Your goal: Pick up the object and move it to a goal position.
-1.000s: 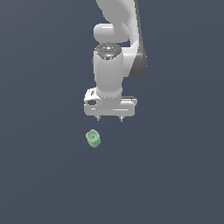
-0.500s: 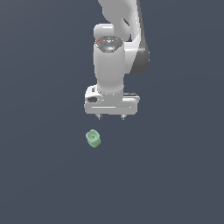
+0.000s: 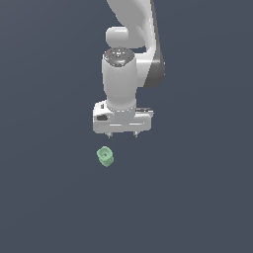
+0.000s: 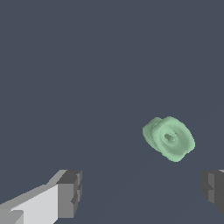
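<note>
The claw (image 3: pixel 122 134) hangs with its fingers (image 4: pixel 70 192) spread wide, gripping nothing. The light-green object (image 3: pixel 105 156) stands on the dark worktop (image 3: pixel 49 197), apart from it, toward the exterior view's left.

Supporting surface: a plain, uniform dark blue-grey floor (image 3: pixel 44 197) filling both views, without visible edges or markings. Resting directly on it: one small light-green object (image 3: pixel 105 156), a stubby cylinder standing upright, its ringed, flanged end (image 4: pixel 173 138) facing the wrist camera.
</note>
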Tool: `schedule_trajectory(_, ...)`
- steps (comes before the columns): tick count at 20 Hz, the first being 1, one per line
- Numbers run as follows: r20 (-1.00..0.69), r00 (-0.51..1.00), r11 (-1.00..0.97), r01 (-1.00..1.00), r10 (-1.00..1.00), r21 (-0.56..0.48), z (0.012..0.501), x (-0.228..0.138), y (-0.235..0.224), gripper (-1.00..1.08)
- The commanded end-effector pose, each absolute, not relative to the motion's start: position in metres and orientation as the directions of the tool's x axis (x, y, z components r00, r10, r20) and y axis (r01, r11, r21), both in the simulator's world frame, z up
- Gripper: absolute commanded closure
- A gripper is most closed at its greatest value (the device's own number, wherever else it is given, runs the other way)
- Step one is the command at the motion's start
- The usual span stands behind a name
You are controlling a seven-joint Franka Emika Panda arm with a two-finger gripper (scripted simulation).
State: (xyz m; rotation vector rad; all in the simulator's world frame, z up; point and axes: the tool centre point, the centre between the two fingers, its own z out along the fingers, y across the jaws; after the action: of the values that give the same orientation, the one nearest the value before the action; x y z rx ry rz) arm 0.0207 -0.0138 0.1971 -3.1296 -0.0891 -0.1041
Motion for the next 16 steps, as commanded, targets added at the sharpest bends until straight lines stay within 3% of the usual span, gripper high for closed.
schedule_trajectory(1, 0.063, 0.994, -0.995, 0.095, 0.095, -0.003, 0.192, 0.022, -0.019, -0.92)
schedule_trajectory(16, 0.025, 0.908, -0.909, 0.417, 0.417, 0.014, 0.144, 0.031, -0.061, -0.92)
